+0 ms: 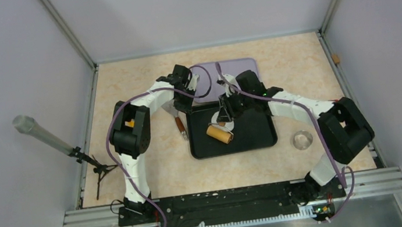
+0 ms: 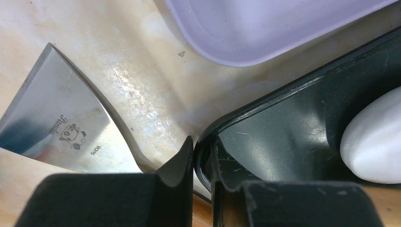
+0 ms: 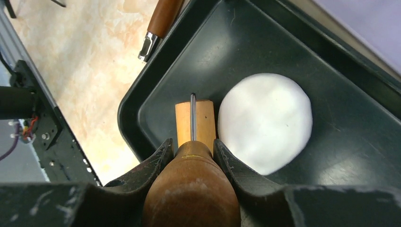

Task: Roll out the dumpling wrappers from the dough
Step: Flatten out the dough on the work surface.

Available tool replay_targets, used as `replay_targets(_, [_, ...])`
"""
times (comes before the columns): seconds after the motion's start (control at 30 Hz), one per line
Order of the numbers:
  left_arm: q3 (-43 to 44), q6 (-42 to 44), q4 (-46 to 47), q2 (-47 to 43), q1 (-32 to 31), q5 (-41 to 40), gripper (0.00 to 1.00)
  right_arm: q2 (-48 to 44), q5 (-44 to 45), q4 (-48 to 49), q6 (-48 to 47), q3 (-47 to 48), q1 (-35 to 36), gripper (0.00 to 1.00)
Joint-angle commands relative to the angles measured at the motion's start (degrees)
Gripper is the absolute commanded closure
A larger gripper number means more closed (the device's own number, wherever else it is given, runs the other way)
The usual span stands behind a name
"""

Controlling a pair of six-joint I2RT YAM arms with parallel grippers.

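The dough (image 3: 265,120) is a smooth, flattened round white piece in the black tray (image 3: 189,47). My right gripper (image 3: 191,146) is shut on the brown wooden handle (image 3: 191,189) of a small roller. The roller's tan cylinder (image 3: 191,118) rests on the tray floor just in front of the dough. From above, the roller (image 1: 219,133) lies mid-tray under the right gripper (image 1: 225,113). My left gripper (image 2: 202,151) is shut on the tray's rim (image 2: 283,90) at its far left corner. An edge of the dough (image 2: 373,142) shows there. No small wrapper discs are in view.
A steel scraper blade (image 2: 52,118) with a brown handle (image 1: 179,125) lies on the table left of the tray. A purple tray (image 1: 229,74) sits behind the black tray (image 1: 260,138). A clear glass dish (image 1: 302,139) stands to its right. A grey microphone on a tripod (image 1: 43,137) stands at far left.
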Motion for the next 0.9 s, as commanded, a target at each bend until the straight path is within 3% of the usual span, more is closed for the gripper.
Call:
replay_targets(0.0, [0.08, -1.14, 2.79, 2.30, 0.04, -3.61, 1.00, -6.52, -5.61, 0.46, 0.63, 2.61, -4.71, 1.00])
replay_targets(0.17, [0.21, -1.18, 2.78, 2.27, -0.02, -3.60, 1.00, -7.80, -7.35, 3.37, 5.11, 2.29, -9.55, 1.00])
replay_targets(0.47, [0.24, -1.21, 2.67, 2.39, -0.09, -3.71, 1.00, -3.74, 2.04, 7.74, 8.10, 1.99, -9.73, 1.00])
replay_targets(0.87, [0.26, -1.13, 2.69, 2.39, -0.09, -3.74, 1.00, 2.48, 7.47, 0.77, 3.03, -0.59, -8.00, 1.00])
